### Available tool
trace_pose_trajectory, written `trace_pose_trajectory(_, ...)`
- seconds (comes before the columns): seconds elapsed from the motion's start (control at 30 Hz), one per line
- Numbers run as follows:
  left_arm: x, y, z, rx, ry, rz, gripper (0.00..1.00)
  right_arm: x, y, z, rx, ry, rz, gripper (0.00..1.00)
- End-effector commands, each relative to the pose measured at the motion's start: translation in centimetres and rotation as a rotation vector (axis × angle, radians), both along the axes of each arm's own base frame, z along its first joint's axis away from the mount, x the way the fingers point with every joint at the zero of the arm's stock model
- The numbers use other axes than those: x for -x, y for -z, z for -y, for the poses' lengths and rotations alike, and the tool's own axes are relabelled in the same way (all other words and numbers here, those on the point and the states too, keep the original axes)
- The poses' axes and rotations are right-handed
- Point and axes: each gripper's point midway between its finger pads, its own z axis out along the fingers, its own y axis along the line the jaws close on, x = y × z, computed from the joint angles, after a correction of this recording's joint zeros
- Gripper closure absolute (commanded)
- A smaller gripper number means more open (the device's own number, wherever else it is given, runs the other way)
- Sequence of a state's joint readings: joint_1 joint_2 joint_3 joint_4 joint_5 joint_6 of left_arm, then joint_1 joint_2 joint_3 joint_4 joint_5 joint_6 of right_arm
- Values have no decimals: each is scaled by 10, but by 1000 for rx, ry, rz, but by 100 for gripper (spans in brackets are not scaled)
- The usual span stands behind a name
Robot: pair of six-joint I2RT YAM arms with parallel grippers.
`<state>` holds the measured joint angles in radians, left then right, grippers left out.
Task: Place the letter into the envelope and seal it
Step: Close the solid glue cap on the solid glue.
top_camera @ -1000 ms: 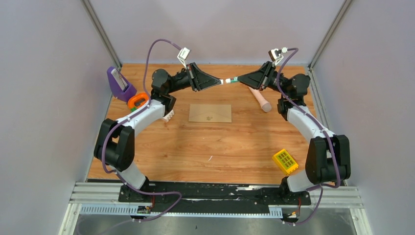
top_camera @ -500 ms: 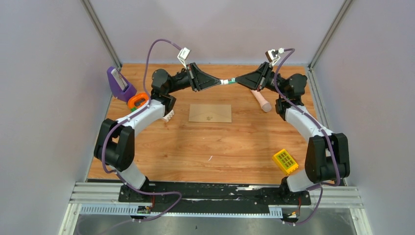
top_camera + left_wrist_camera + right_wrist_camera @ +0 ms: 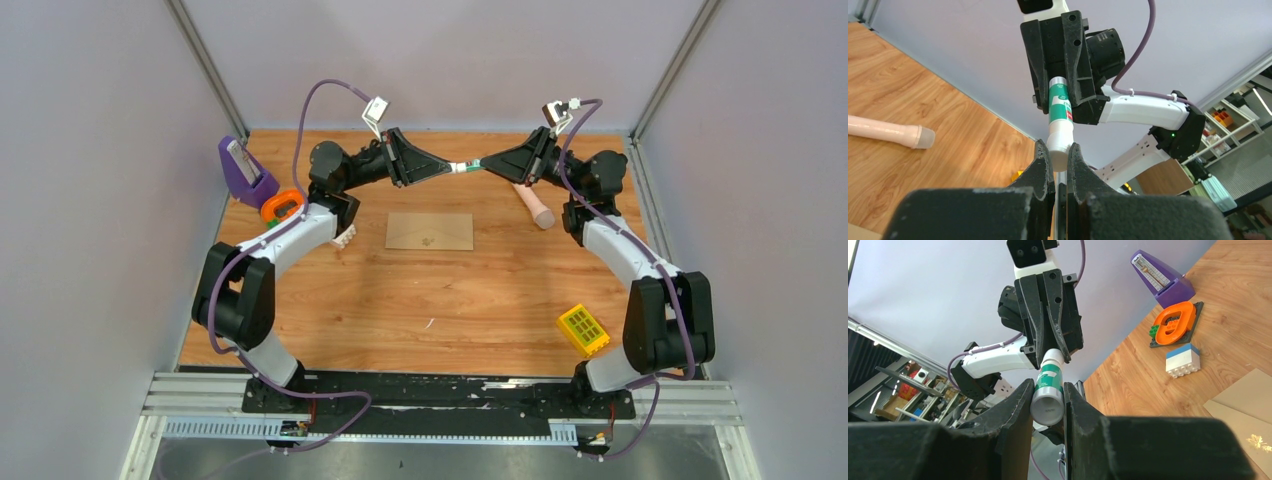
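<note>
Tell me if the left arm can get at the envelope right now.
Not yet, probably. The envelope lies bare with nothing over it, but the left gripper is shut on a glue stick that the right gripper also grips; it must let go first.

My left jaws and right jaws meet tip to tip at upper centre of frame, both gripping a white-green tube (image 3: 465, 167) raised off the tabletop (image 3: 450, 300). The envelope (image 3: 429, 231) lies flat at centre, below them. Pink cylinder (image 3: 533, 203) to its upper right. Yellow block (image 3: 583, 330) at lower right.
</note>
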<state>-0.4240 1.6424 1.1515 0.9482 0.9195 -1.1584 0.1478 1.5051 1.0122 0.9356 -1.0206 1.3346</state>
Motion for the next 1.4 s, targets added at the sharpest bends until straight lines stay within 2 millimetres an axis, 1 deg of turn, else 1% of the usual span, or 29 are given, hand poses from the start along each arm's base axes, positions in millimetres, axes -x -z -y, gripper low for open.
trace_pose_trajectory(0.0,10,-13,1,24,24,57,100,-5,-3,-1,-10,23,30,100)
trace_pose_trajectory(0.3,15,-11,8,17,52,56,100,-7,-2,-1,-11,23,26,100)
trace_pose_trajectory(0.5,12,-6,9,8,48,47,100,-5,-3,-2,-12,19,29,100)
trace_pose_trajectory(0.83,11,-6,10,0,43,57,100,-3,-4,-3,-7,15,34,100)
trace_pose_trajectory(1.1,11,-6,10,1,43,54,100,-5,2,-9,13,15,27,100)
trace_pose_trajectory(1.37,14,-4,11,-4,51,57,99,-6,4,-14,14,-1,24,100)
